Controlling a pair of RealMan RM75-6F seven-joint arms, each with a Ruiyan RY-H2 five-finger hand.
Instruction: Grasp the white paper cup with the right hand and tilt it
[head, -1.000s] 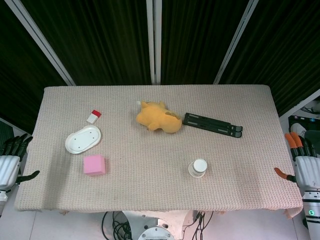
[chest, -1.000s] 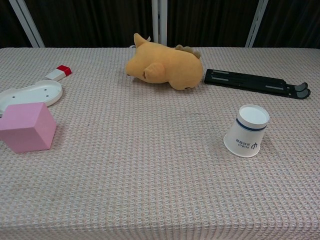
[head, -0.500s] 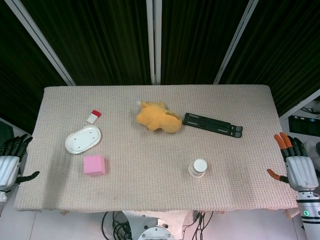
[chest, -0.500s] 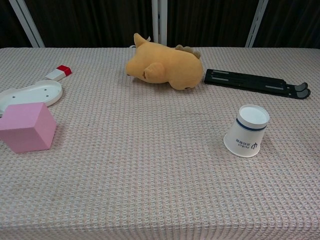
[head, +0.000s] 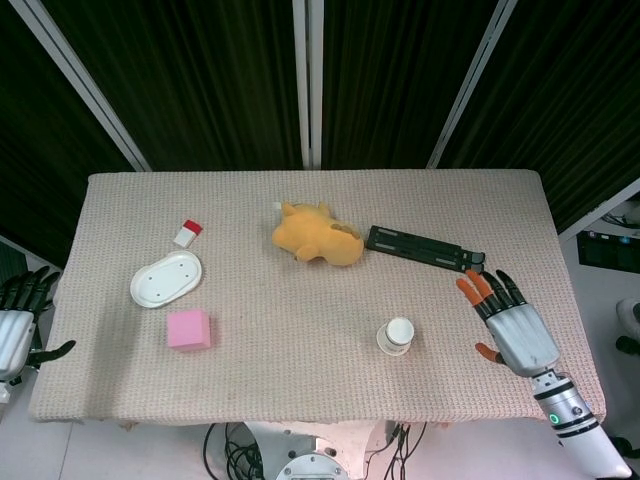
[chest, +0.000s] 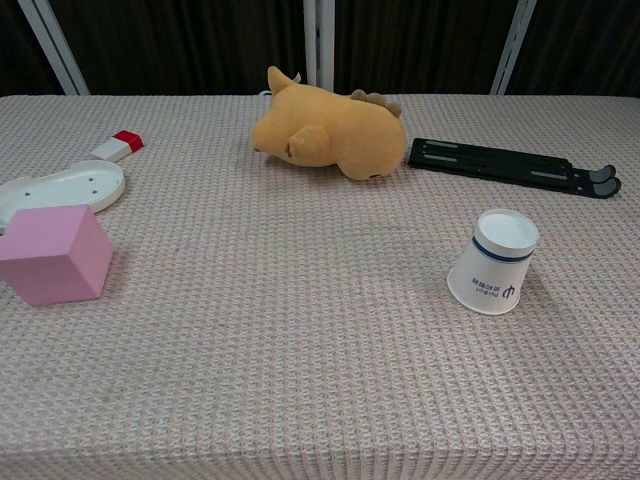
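The white paper cup (head: 396, 336) (chest: 493, 262) stands upside down on the mat at the front right; it has a blue ring and a blue logo. My right hand (head: 513, 325) hovers over the table's right part, to the right of the cup and apart from it, fingers spread and empty. The chest view does not show it. My left hand (head: 17, 325) hangs off the table's left edge, fingers apart, holding nothing.
A yellow plush toy (head: 317, 236) lies at the middle back, with a black folding stand (head: 425, 250) to its right. On the left are a white oval dish (head: 166, 278), a pink cube (head: 188, 329) and a small red-capped white item (head: 187, 232).
My right hand has moved in from beyond the table's right edge to above the mat, closer to the cup. The left hand and all objects are unmoved.
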